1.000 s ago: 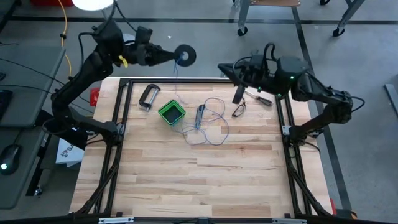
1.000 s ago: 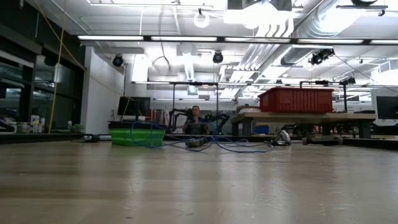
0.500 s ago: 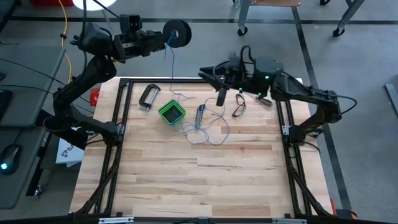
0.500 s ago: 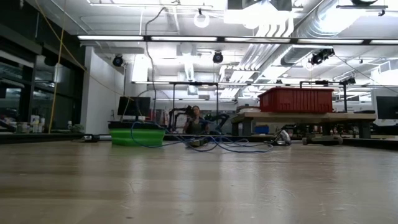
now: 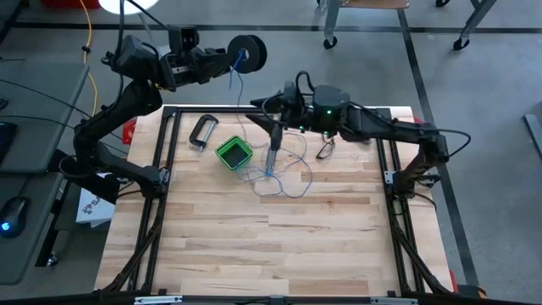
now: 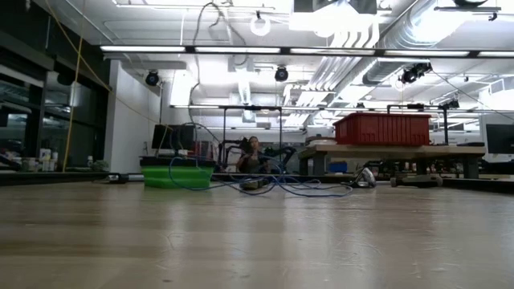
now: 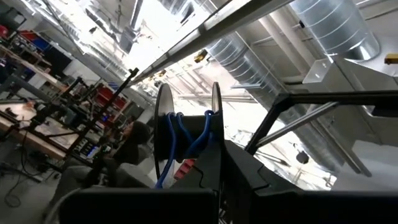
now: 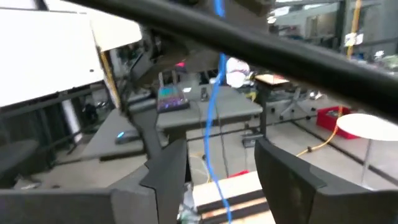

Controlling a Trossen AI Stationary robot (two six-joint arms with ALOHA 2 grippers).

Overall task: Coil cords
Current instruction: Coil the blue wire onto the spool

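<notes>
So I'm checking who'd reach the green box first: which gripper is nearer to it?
Right. The right gripper hangs over the wire just beside the green box, jaws open. The left gripper is off beyond the table's far edge, shut on the spool.

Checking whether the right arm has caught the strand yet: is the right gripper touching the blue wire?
Apart. The right wrist view shows the blue wire running through the space around the right gripper, with a gap to each open finger.

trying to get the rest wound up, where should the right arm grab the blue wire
Grip the taut stretch of wire hanging below the spool, coming in sideways. It already runs upright between the right end effector's open fingers, unlike the tangled loops on the table.
</notes>
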